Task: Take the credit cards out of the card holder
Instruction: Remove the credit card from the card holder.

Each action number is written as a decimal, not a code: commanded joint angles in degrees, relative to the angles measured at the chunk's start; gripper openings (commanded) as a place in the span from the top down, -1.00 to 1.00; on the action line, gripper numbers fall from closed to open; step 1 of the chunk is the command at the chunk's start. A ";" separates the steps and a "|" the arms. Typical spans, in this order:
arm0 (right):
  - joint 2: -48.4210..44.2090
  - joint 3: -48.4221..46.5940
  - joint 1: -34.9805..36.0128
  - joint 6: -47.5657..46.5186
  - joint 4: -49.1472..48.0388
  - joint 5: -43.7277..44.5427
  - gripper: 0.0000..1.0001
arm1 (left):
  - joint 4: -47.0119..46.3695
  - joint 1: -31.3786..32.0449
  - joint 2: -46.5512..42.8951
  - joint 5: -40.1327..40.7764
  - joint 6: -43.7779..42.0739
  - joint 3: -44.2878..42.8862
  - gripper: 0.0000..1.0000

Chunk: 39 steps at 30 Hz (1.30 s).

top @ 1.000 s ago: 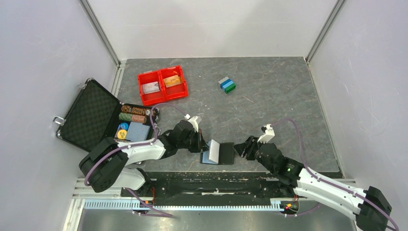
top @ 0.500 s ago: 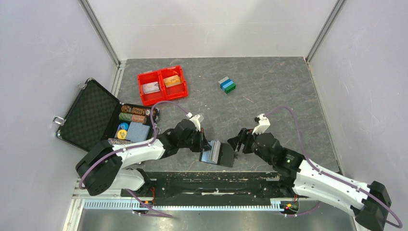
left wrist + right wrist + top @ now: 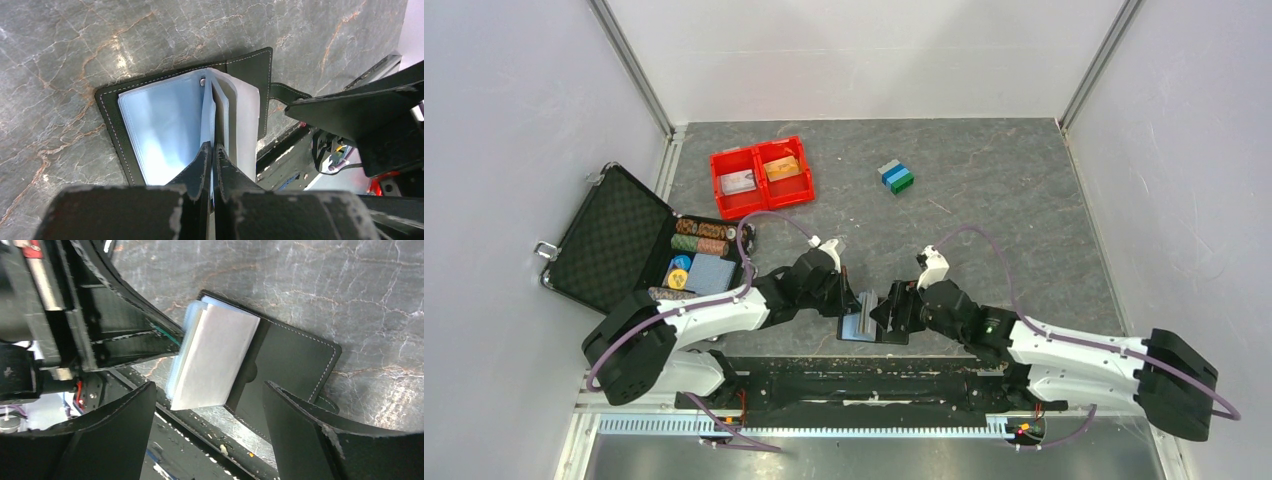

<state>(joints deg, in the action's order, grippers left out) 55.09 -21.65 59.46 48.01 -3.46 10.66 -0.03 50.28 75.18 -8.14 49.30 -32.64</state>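
Lying open at the near edge of the worktop (image 3: 984,200), between the two arms, the card holder (image 3: 876,322) has its black cover flat and its frosted sleeves (image 3: 215,357) fanned upward. The left hand (image 3: 211,150) is pinched fully shut on one sleeve, holding it upright. The right hand (image 3: 207,390) gapes wide over the holder, gripping nothing. The sleeves look thin, floppy and slick. Any credit cards inside cannot be made out, and would likely be light, stiff and best pinched by an exposed edge.
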 commanded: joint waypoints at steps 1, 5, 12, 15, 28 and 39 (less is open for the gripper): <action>3.50 -3.24 1.33 2.63 -1.74 3.80 -0.64 | -0.32 0.43 -1.19 1.50 3.91 -1.95 0.95; 6.59 -4.64 2.44 2.98 -2.40 4.12 -0.73 | -0.32 0.52 -1.79 1.71 4.45 -1.80 0.95; 12.03 -7.03 4.13 3.03 -2.11 5.68 -0.76 | -0.33 0.61 -2.01 1.72 4.93 -1.64 0.95; 13.98 -7.81 4.54 3.39 -1.17 7.57 -0.75 | -0.32 0.61 -2.22 1.70 4.93 -1.56 0.95; 15.59 -7.35 4.70 4.55 3.35 13.46 -0.66 | 1.55 0.61 -2.41 3.17 4.10 -0.99 0.95; 7.55 -2.23 4.70 5.31 11.48 19.70 -0.58 | 4.60 0.61 -1.54 6.59 1.07 -1.18 0.96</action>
<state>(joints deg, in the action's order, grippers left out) 65.82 -25.61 64.01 52.14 3.40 24.80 3.77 50.61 74.08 -3.86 52.36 -32.64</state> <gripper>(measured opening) 0.792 0.033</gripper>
